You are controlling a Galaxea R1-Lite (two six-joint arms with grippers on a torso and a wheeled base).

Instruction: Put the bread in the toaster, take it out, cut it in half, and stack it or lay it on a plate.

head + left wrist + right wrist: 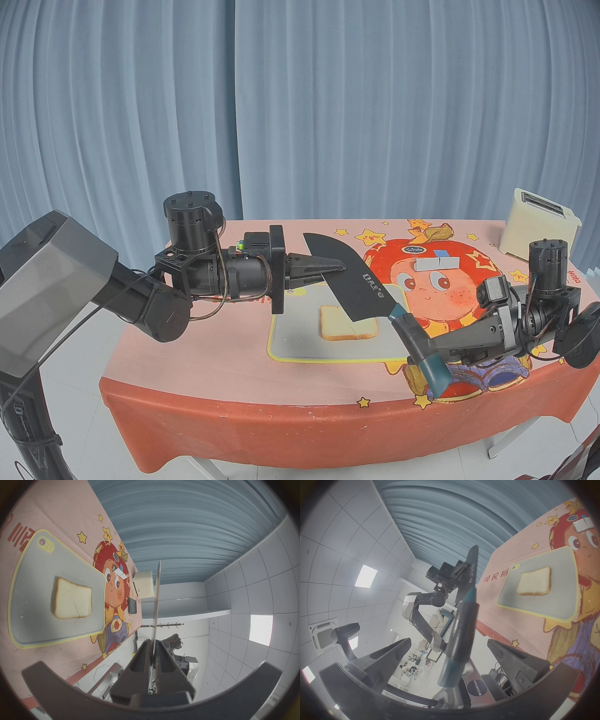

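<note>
The left end effector (pixel 336 265) is clamped on the blade of the knife (pixel 353 281), holding it in the air above the cutting board (pixel 294 337). The knife's long axis slants from over the board's far side to the handle beyond its near right corner. There the right end effector (pixel 428 353) straddles the handle with its fingers spread, so I judge it is placed to take the handle, while the bread (pixel 347 324) lies flat on the board under the blade.

Knife (pixel 461 627) sitting inside the right end effector (pixel 449 642)
Fingers (pixel 393 655) spread wide; bread (pixel 534 580) flat on the cutting board (pixel 562 605).
</note>
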